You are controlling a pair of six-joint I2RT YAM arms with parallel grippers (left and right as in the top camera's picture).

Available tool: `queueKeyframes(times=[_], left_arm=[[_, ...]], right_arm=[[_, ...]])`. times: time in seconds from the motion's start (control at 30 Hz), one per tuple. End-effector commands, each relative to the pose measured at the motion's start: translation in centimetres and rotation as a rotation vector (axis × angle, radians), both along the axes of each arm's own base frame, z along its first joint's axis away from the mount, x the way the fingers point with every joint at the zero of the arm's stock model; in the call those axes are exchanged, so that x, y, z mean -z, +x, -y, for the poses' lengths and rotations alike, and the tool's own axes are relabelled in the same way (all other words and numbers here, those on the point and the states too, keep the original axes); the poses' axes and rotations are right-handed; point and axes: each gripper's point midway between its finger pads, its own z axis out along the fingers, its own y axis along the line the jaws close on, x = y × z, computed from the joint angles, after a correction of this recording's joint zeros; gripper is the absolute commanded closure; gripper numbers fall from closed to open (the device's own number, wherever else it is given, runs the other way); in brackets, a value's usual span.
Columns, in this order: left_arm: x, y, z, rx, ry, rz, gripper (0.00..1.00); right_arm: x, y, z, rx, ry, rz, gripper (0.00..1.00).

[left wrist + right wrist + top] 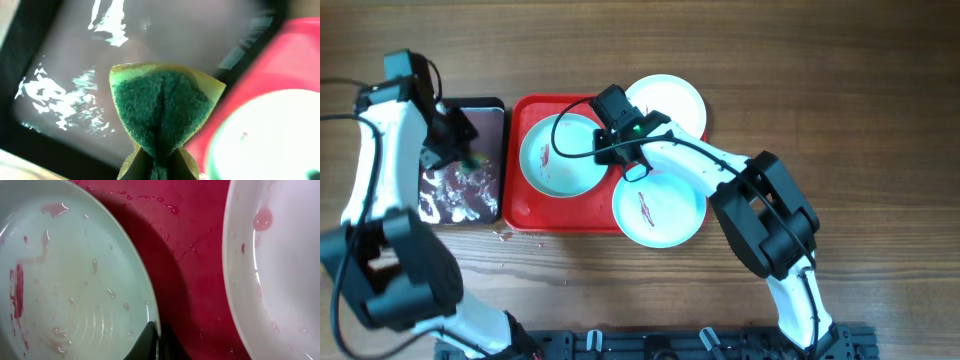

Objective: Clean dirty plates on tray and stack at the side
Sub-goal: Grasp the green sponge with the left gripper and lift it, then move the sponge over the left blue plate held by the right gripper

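Observation:
On the red tray (570, 218) lies a mint plate (558, 155) with red smears. My right gripper (604, 148) is shut on that plate's right rim; in the right wrist view the dark fingers (150, 340) pinch the edge of the mint plate (65, 280) over the wet tray (185, 255). A second mint plate (660, 208) overlaps the tray's right edge. The white plate (670, 100) sits at the back right, and its smeared rim (280, 255) shows beside the gripper. My left gripper (466, 158) is shut on a folded green sponge (162, 110) above the black tray.
A narrow black tray (470, 195) holding water and foam stands left of the red tray; its wet bottom (75, 75) fills the left wrist view. Water drops lie on the wooden table (520, 240) near the red tray's front left corner.

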Motion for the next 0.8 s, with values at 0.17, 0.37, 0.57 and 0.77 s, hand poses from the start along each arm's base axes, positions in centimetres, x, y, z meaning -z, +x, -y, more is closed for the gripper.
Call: queueKeyframes(times=[0.17, 0.37, 0.57, 0.77], left_arm=[[0.0, 1.7, 8.0, 0.401, -0.082, 0.073, 0.96], [4.4, 1.3, 10.9, 0.521, -0.086, 0.002, 0.96], [7.0, 0.9, 11.1, 0.555, -0.102, -0.06, 0.96], [9.5, 1.7, 12.8, 0.593, -0.115, -0.068, 0.96]], right_arm=[[0.5, 0.0, 0.3, -0.043, 0.014, -0.035, 0.94], [0.3, 0.5, 1.3, -0.071, 0.079, -0.091, 0.94], [-0.1, 0.4, 0.6, -0.144, 0.112, -0.074, 0.94], [-0.2, 0.3, 0.3, -0.149, 0.115, -0.07, 0.94]])
